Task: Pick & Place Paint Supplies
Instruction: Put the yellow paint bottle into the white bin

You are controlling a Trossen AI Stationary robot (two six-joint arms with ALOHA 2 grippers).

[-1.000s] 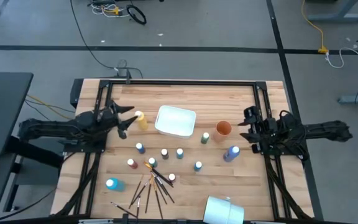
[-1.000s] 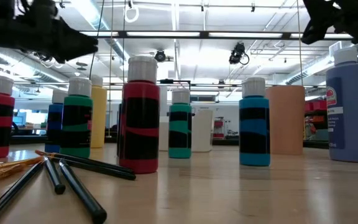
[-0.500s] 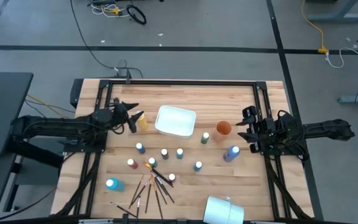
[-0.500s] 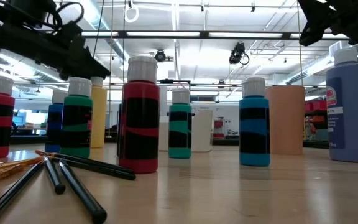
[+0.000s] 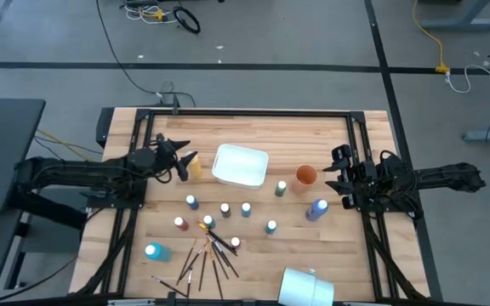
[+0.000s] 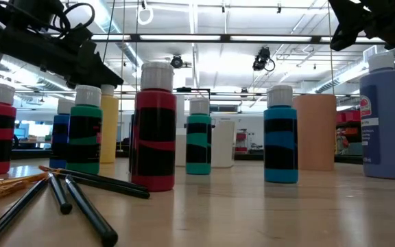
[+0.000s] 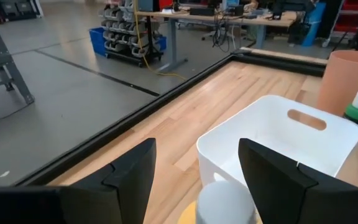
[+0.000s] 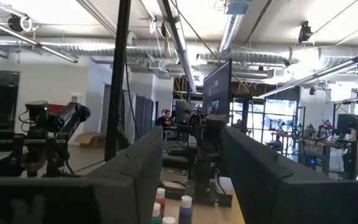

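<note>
Wooden table [image 5: 313,132]: paint bottles [image 5: 225,209] centre, brushes [image 5: 204,255] at 6 o'clock.
Room: grey floor, cables.
Left gripper [image 5: 182,158]: fingers spread, straddling yellow bottle [image 5: 194,165], 9 o'clock of white bin [image 5: 241,166].
Right gripper [image 5: 337,173]: parted, empty, 3 o'clock.

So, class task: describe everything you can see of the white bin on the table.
The white bin is a smooth, plastic-looking rectangular container with rounded corners and a slot handle cut through one wall. It stands upright and open-topped toward the back middle of the wooden table; what shows of its inside looks empty. A yellow paint bottle stands on its left, an orange cup on its right. Nothing visibly touches it.
</note>
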